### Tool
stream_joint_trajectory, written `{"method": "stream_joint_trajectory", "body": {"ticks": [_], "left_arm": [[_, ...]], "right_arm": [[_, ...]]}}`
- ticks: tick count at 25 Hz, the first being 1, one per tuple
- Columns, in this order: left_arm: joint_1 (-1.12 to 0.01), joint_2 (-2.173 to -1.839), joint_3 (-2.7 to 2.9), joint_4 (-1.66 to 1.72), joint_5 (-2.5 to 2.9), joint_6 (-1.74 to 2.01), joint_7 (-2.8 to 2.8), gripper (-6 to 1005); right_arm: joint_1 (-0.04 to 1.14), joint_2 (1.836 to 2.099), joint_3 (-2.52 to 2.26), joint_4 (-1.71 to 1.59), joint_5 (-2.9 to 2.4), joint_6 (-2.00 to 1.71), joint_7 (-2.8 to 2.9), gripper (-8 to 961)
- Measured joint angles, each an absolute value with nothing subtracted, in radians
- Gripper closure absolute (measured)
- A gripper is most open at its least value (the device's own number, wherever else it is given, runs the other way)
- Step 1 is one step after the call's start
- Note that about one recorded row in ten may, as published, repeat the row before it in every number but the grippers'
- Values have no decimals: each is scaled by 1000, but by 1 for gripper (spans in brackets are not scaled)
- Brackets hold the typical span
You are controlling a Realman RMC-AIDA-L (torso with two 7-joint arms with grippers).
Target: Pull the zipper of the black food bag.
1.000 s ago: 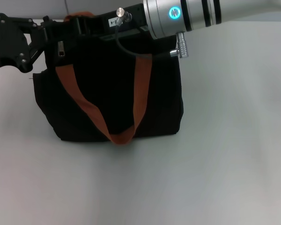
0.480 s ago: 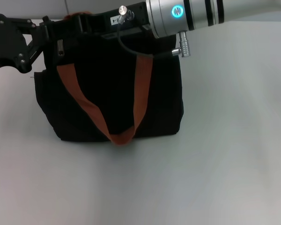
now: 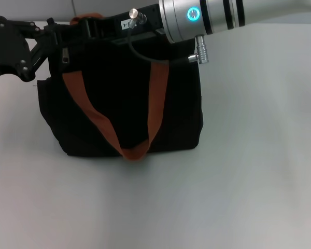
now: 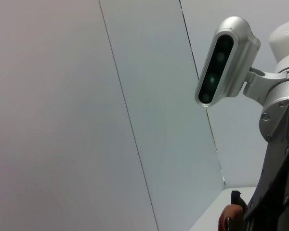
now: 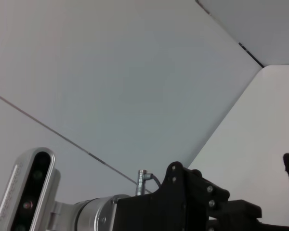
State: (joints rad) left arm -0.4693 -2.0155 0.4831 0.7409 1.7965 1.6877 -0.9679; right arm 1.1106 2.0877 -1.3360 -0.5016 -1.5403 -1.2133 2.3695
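Observation:
The black food bag [image 3: 119,98] stands upright on the white table, left of centre in the head view, with a rust-orange handle [image 3: 93,118] hanging down its front. A small silver zipper pull [image 3: 66,54] hangs at the bag's top left corner. My left gripper [image 3: 47,32] reaches in from the left and sits at that corner, just above the pull. My right gripper [image 3: 90,26] lies along the bag's top edge, coming from the right, its tip beside the far orange handle. The fingers of both are black against the black bag.
The bare white table [image 3: 233,181] spreads in front and to the right of the bag. A grey wall with a seam [image 4: 130,115] stands behind. The left wrist view shows the right arm's silver camera [image 4: 226,62]; the right wrist view shows the left arm's black gripper body [image 5: 197,202].
The right arm rose slightly and came back down; the zipper pull and bag stand as they did a second ago.

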Motion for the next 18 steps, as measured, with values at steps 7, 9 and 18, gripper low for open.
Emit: {"method": "stream_joint_trajectory", "body": {"ticks": [7,9,18], "left_arm": [[-469,-2016,483,741,1797,1688,-966,967],[-469,-2016,483,741,1797,1689,-966,968],[-469,-2016,483,741,1798,1688,-965,967]], "right_arm": [[1108,2087,-1336,-501,-1549,-1210,2370,436],[1107,2087,-1336,-502,-1549,-1208,2370,500],[1110,2088,-1342,-502,-1552,-1192,2370,630]]}}
